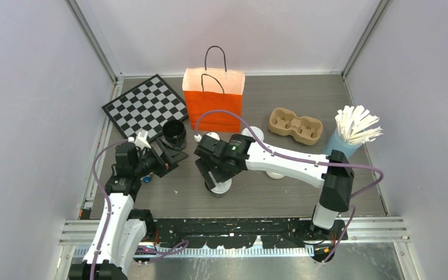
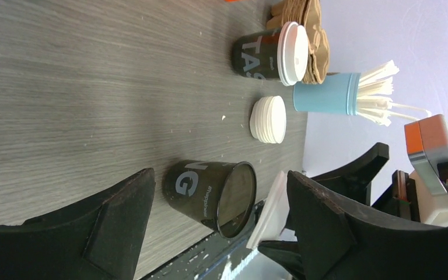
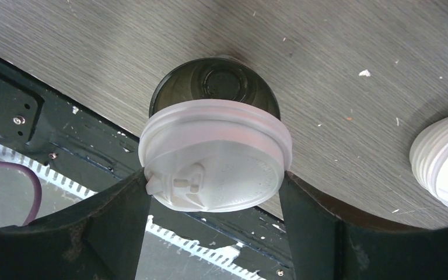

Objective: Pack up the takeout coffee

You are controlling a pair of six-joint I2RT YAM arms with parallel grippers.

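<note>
Grey wood-grain tabletop (image 1: 291,195) fills the overhead view, walled by pale panels, with an orange bag (image 1: 213,99) standing at the upper centre. At the lower left the left arm stands up from its base and bends rightward. Its left gripper (image 1: 166,156) points right, well above the table, just below a lidless black cup (image 1: 175,133). From the lower right the right arm stretches across to the middle of the frame, wrist tipped down, with the right gripper (image 1: 219,182) aimed at the table. The takeout coffee (image 1: 249,133) peeks out behind that forearm, between the bag and a brown cup carrier (image 1: 296,125). In the left wrist view the fingers stand wide apart, touching nothing. Beyond them sits an open dark cup (image 2: 204,195), and the lidded takeout coffee stands at the upper centre just beside the carrier, past a stack of lids (image 2: 268,119). In the right wrist view the jaws pinch a white sip lid (image 3: 214,154) by its rim, tilted above the open dark cup and off its mouth.
</note>
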